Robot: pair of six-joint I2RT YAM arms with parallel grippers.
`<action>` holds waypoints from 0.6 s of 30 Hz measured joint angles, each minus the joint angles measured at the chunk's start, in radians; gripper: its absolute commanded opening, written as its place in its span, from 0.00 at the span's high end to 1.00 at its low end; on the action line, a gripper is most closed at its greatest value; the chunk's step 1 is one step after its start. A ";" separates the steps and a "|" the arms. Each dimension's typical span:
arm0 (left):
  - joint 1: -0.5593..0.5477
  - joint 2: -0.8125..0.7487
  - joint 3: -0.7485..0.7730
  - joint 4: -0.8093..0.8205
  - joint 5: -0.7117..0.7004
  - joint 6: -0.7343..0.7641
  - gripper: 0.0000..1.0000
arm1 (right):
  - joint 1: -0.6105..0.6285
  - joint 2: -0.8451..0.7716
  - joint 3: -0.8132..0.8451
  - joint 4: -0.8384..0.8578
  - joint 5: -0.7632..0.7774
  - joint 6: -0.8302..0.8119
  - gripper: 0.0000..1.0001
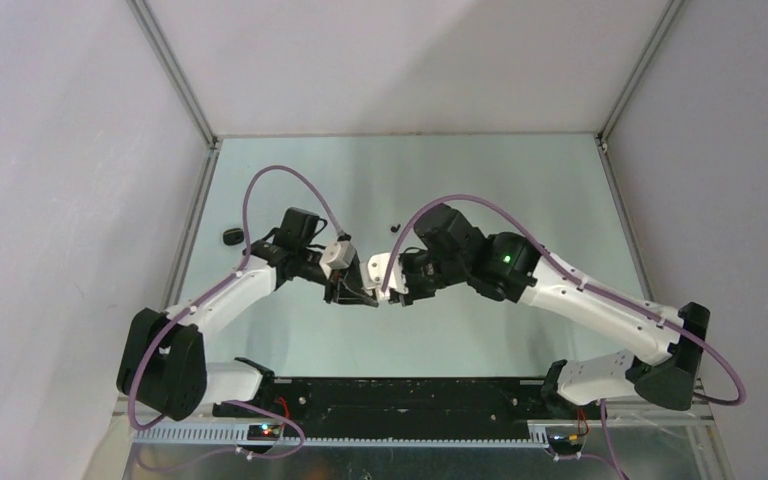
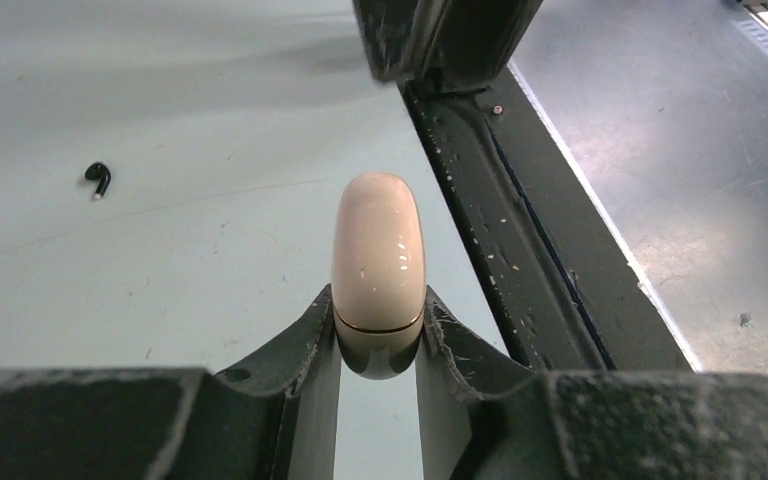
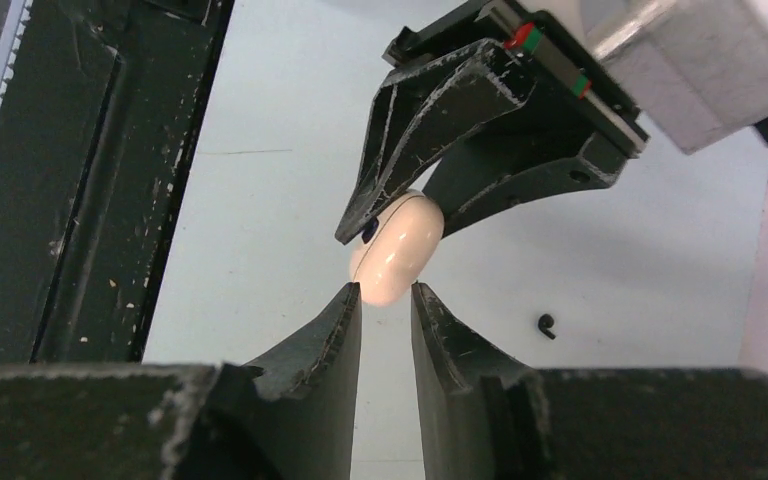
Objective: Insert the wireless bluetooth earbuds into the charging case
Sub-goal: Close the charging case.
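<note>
A glossy cream-white charging case is held above the table, and my left gripper is shut on its lower part just below the thin seam. In the right wrist view the case hangs from the left gripper. My right gripper has its narrow jaws part open just short of the case's free end. From above, the two grippers meet tip to tip at mid table. One black earbud lies loose on the table. The tiny black earbud lies behind the grippers. No cream-white earbuds show.
A small black oval object lies near the left wall. The black base rail runs along the near edge. Frame posts and white walls close in the table.
</note>
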 measured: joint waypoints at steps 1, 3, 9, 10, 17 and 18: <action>0.000 0.000 -0.003 0.021 -0.006 -0.027 1.00 | -0.010 -0.011 0.002 -0.002 -0.018 0.000 0.70; 0.001 0.003 -0.006 0.071 -0.023 -0.094 1.00 | -0.032 -0.022 0.006 -0.003 -0.025 0.002 0.70; 0.054 0.041 -0.017 0.265 -0.087 -0.339 0.98 | -0.199 -0.063 0.000 0.006 -0.047 0.045 0.69; 0.073 0.056 -0.028 0.333 -0.119 -0.418 0.98 | -0.230 -0.078 -0.008 0.011 -0.049 0.054 0.69; 0.188 0.207 0.029 0.410 -0.303 -0.662 0.99 | -0.442 -0.227 -0.130 0.049 -0.100 0.109 0.68; 0.199 0.247 0.066 0.379 -0.334 -0.679 0.98 | -0.466 -0.238 -0.146 0.053 -0.111 0.119 0.68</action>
